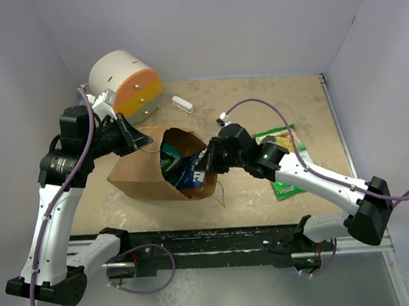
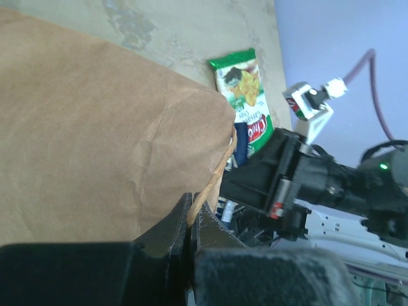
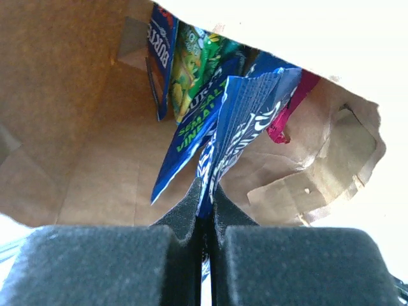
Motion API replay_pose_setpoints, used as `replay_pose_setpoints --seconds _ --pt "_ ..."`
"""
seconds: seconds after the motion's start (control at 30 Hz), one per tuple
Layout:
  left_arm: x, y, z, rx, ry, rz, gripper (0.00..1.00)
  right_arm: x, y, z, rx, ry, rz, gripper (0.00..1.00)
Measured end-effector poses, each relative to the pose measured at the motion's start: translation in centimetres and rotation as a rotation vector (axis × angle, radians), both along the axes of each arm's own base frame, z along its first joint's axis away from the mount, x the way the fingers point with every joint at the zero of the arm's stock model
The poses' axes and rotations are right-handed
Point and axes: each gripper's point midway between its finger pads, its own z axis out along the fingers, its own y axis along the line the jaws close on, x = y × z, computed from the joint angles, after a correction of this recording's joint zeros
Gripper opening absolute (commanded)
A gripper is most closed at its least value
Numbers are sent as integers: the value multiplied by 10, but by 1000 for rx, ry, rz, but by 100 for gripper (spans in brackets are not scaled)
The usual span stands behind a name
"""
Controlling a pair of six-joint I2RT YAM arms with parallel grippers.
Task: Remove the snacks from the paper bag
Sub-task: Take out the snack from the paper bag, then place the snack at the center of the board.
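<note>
The brown paper bag point(image 1: 138, 171) lies on its side, mouth toward the right. My left gripper point(image 1: 137, 141) is shut on the bag's twisted handle point(image 2: 213, 180) at its upper rim. My right gripper point(image 1: 201, 161) is at the bag's mouth, shut on a blue-white pouch point(image 3: 245, 121). Inside the bag I see a blue packet point(image 3: 162, 44), a green one point(image 3: 194, 60) and a pink wrapper point(image 3: 290, 115). A large green chip bag point(image 1: 281, 143) lies on the table right of the bag, partly under my right arm; it also shows in the left wrist view point(image 2: 245, 95).
A white-and-orange cylinder point(image 1: 127, 85) stands at the back left. A small white bar point(image 1: 182, 103) lies beside it. Grey walls close in the table on three sides. The black rail point(image 1: 216, 241) with the arm bases runs along the near edge.
</note>
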Motion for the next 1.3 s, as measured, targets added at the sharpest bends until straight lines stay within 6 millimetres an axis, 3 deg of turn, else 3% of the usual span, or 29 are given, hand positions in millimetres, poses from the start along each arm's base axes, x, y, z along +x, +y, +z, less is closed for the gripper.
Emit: replay_pose_setpoints --seconds 0.53,0.73,0.9,1.1,1.3 --pt "11 19 4 51 -25 128 0 -21 -44 120 4 -225 69 0" --pt "15 21 2 62 -20 144 0 -13 -69 154 -55 -324 12 0" --pt "20 22 -2 71 -8 151 0 5 -103 177 -121 -392 -87 0" --pt "32 22 -9 99 8 152 0 49 -164 169 -230 -386 -282 0" --pt "40 21 -6 122 -16 134 0 87 -220 125 -373 -295 -428 0"
